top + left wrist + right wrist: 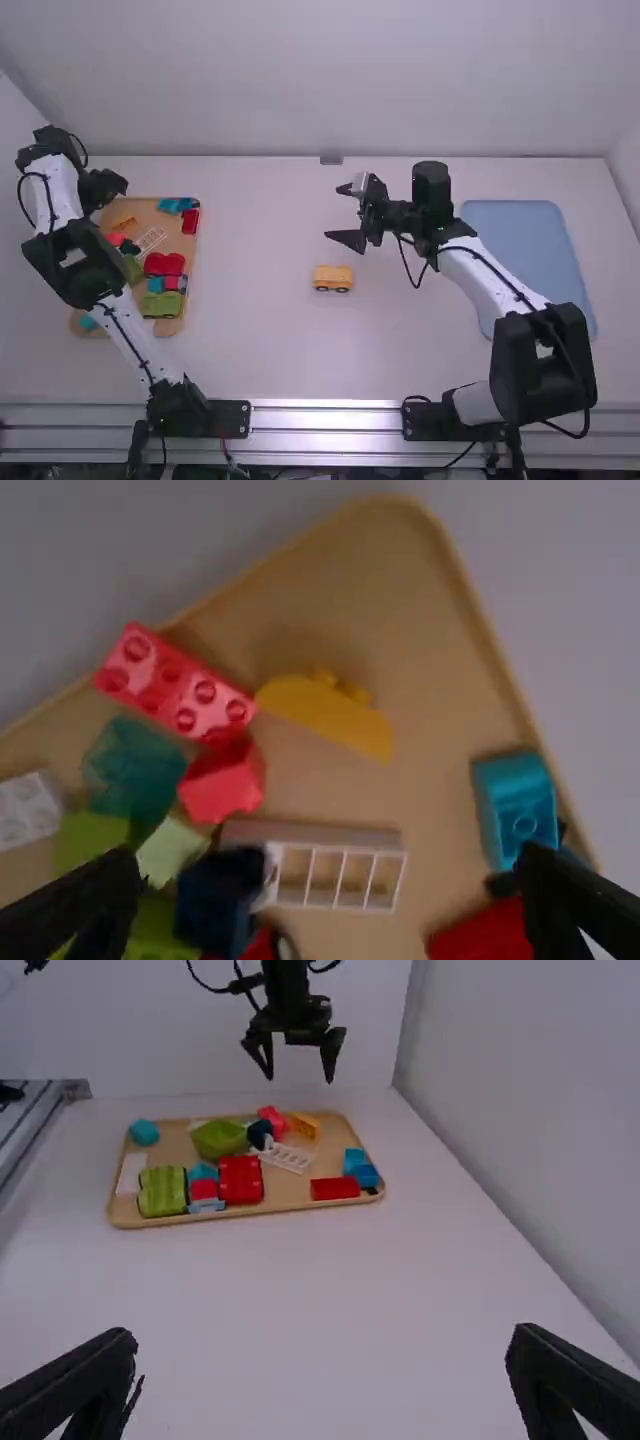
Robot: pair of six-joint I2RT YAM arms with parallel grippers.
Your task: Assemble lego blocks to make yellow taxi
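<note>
I judged my left gripper, empty and parted, should straddle the yellow curved block squarely at the tray's eleven o'clock.

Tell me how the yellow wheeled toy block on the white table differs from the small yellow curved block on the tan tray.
The yellow wheeled toy block is boxy and longish; the small yellow curved block has a rounded outline.
The wheeled block has dark wheels; the curved block shows none.
The wheeled block stands on the white table, while the curved block lies on the tan tray.
Both are a similar yellow-orange.
</note>
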